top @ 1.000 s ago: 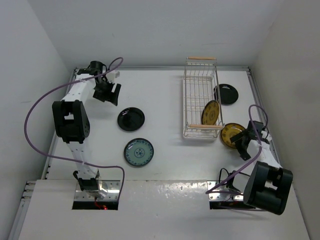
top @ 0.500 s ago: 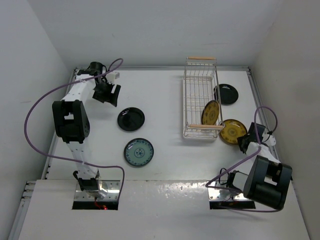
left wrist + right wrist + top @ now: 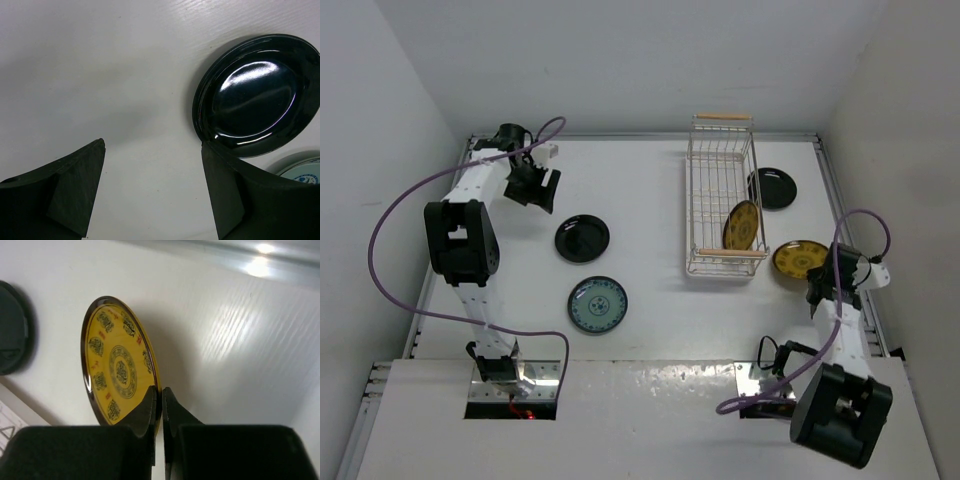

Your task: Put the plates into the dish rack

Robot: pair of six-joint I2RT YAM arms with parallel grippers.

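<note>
The white wire dish rack (image 3: 718,165) stands at the back right, with one mustard-yellow plate (image 3: 742,225) leaning upright in its near end. A second mustard-yellow plate (image 3: 800,258) (image 3: 117,365) is just right of the rack, and my right gripper (image 3: 815,282) (image 3: 160,392) is shut on its near rim. One glossy black plate (image 3: 773,188) (image 3: 10,330) lies beside the rack. Another black plate (image 3: 582,238) (image 3: 257,87) and the teal-green plate (image 3: 598,304) (image 3: 302,172) lie mid-left. My left gripper (image 3: 535,185) (image 3: 152,145) hovers open at the back left, holding nothing.
The right wall and the table's raised right edge (image 3: 840,215) run close by the right arm. A purple cable (image 3: 390,230) loops out to the left of the left arm. Both arm bases sit at the near edge.
The right gripper closed on the yellow plate's rim and the arm drew back toward the right, shifting the plate away from the rack. The left arm stayed still.
</note>
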